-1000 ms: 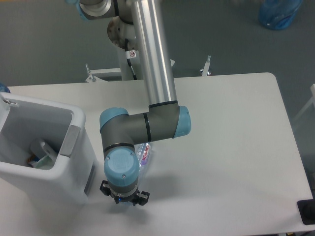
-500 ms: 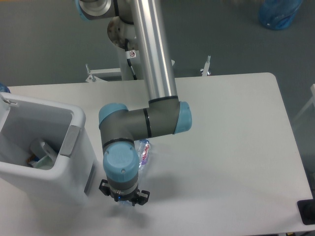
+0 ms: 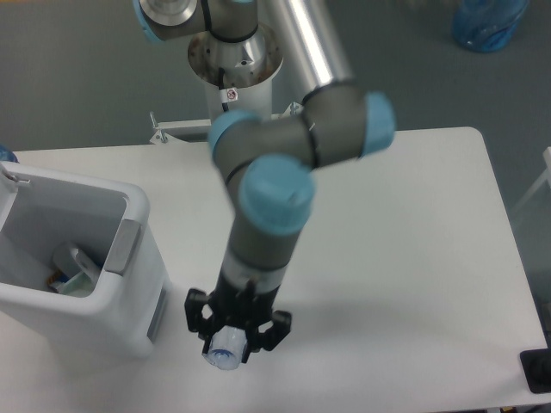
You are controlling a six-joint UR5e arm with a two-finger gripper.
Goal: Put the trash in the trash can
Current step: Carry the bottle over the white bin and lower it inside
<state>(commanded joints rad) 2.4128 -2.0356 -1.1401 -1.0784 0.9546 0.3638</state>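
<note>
My gripper [image 3: 234, 337] hangs over the front of the white table, just right of the trash can [image 3: 129, 297]. It is shut on the trash, a clear plastic bottle [image 3: 224, 353]. Only the bottle's round mouth end shows, poking out below the black fingers [image 3: 199, 315]; the rest is hidden under the wrist. The trash can is a large white boxy bin at the left with a grey handle panel [image 3: 121, 246] facing the arm. Some items [image 3: 73, 268] lie at its bottom. No other trash piece shows on the table.
The arm's elbow [image 3: 301, 142] leans over the table's middle, from the base [image 3: 234, 60] behind the far edge. A blue bag [image 3: 487, 21] sits on the floor at the top right. A black object [image 3: 536, 370] sticks out past the table's right front corner.
The arm has swung up and tilted, so the wrist now stands higher. The bottle that lay on the table beside the wrist is now off the surface, in the gripper.
</note>
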